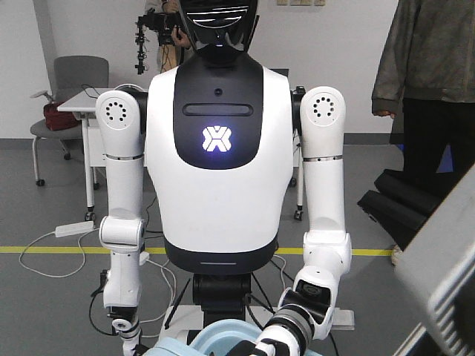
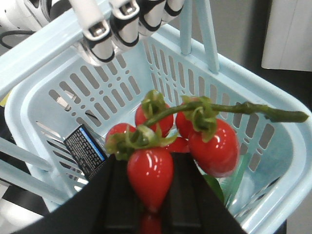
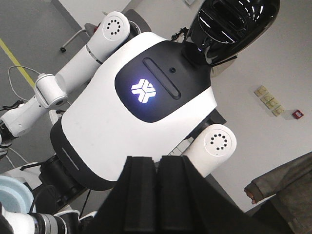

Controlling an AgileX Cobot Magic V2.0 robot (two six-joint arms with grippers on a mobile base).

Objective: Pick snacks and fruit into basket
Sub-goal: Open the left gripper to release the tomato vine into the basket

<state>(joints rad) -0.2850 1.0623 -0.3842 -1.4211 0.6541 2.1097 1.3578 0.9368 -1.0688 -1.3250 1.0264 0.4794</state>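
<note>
My left gripper [image 2: 148, 165] is shut on one lobe of the glossy red fruit [image 2: 150, 178], a cluster on a green stem [image 2: 243, 108]. It hangs over the open light blue basket [image 2: 258, 83]. In the basket's left corner stands a black snack box [image 2: 84, 151] with a blue stripe. A patch of green [image 2: 214, 187] shows under the fruit; what it is I cannot tell. My right gripper [image 3: 158, 163] is shut on nothing and points up at a white humanoid robot [image 3: 141, 92]. The basket's rim [image 1: 223, 335] shows at the bottom of the front view.
The humanoid robot [image 1: 215, 141] stands facing me, its fingers [image 2: 114, 29] hooked over the basket's far rim. A person [image 1: 430, 74] stands at the right and another behind the robot. A blurred grey structure [image 1: 445, 274] fills the right foreground.
</note>
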